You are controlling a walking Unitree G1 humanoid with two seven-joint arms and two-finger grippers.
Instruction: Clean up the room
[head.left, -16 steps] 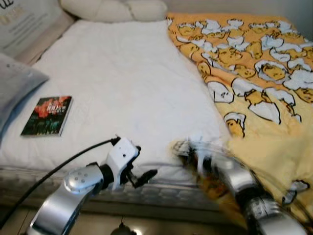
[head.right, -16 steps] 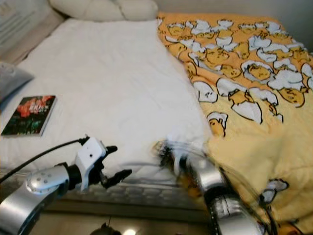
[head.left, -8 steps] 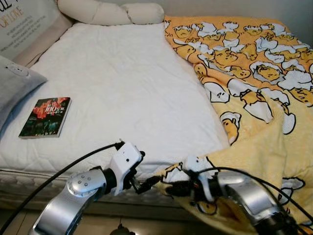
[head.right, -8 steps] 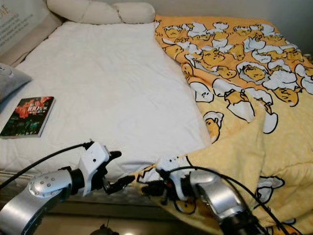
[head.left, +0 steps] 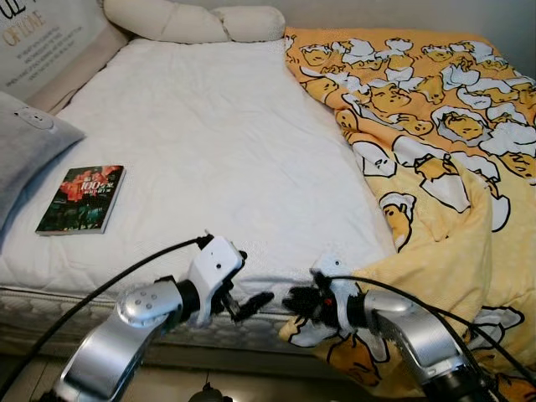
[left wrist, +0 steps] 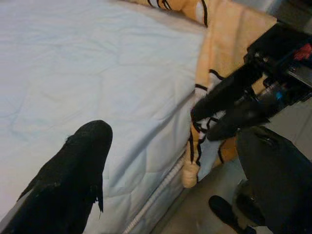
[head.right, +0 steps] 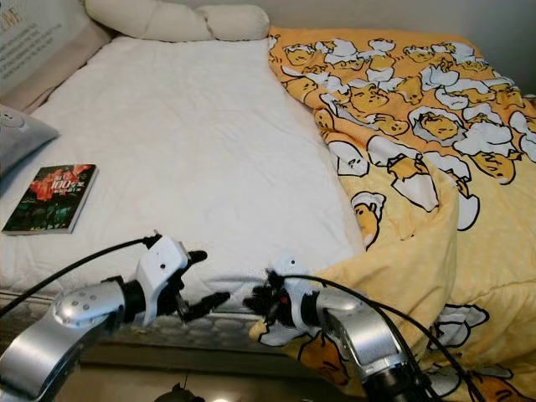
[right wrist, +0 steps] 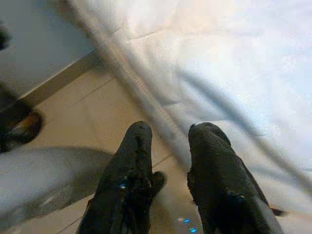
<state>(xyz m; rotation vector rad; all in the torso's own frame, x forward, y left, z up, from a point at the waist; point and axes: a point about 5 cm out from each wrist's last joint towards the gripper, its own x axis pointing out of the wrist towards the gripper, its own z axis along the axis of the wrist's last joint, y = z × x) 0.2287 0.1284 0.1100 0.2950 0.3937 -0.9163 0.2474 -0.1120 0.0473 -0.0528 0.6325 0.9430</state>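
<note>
The right gripper is open and empty by the yellow blanket's hanging corner. It sits just beside the white mattress edge.

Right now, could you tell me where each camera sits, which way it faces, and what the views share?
Left and right eye views: on the head, looking down at the bed, book and yellow blanket; both silver arms show.
Left wrist view: along the left claw at the mattress edge, with the right claw open in front of the blanket corner.
Right wrist view: along its own fingers toward floor and mattress edge.
Shared: the mattress edge, in every view.
</note>
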